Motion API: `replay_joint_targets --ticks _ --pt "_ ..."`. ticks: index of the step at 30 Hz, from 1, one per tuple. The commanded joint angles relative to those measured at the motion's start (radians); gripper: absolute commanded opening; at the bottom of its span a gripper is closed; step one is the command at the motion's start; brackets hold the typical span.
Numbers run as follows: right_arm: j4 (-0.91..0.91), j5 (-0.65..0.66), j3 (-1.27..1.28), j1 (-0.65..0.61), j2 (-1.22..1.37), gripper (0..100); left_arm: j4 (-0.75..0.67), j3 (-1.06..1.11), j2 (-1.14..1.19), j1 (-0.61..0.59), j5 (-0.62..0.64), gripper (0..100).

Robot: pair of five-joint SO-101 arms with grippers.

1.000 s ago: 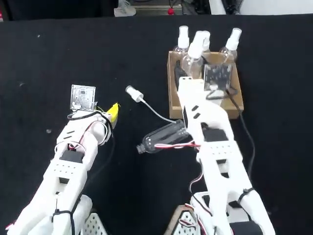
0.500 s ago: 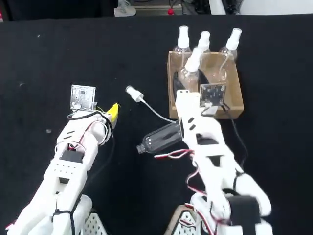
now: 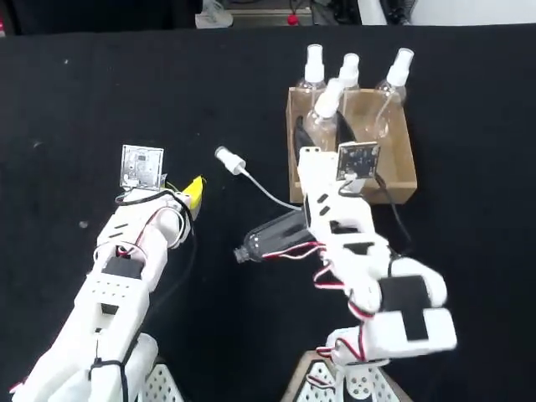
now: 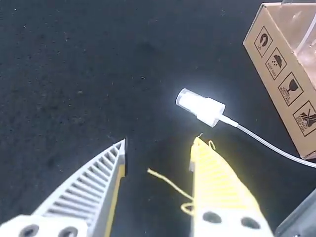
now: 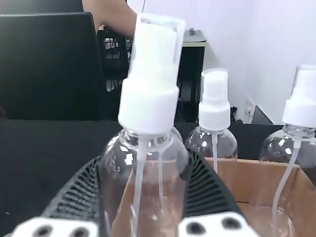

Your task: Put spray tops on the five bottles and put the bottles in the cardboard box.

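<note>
Grips the capped bottle [image 3: 321,124] upright at the 9 o'clock side of the cardboard box [image 3: 404,189], with the right gripper [image 3: 322,134] squeezed on it from 6 o'clock. Cannot tell if touching the box floor. Arches over the bare bottle [image 3: 275,235] lying at the box's 7 o'clock. Rests low with the left gripper [image 4: 158,144] spread apart, spray top [image 4: 200,105] at its 2 o'clock.
</note>
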Motion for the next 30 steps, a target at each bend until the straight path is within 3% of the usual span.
replay_joint_targets --ticks 1,6,30 --pt "-0.071 0.0 -0.082 0.017 0.054 1.0 -0.023 -0.013 -0.011 -0.001 0.0 21" --pt "-0.167 0.0 -0.088 0.017 0.12 1.1 -0.023 -0.012 -0.011 -0.002 0.0 21" --pt "-0.18 0.0 -0.093 0.021 0.234 1.1 -0.023 -0.012 -0.011 -0.005 0.0 21"
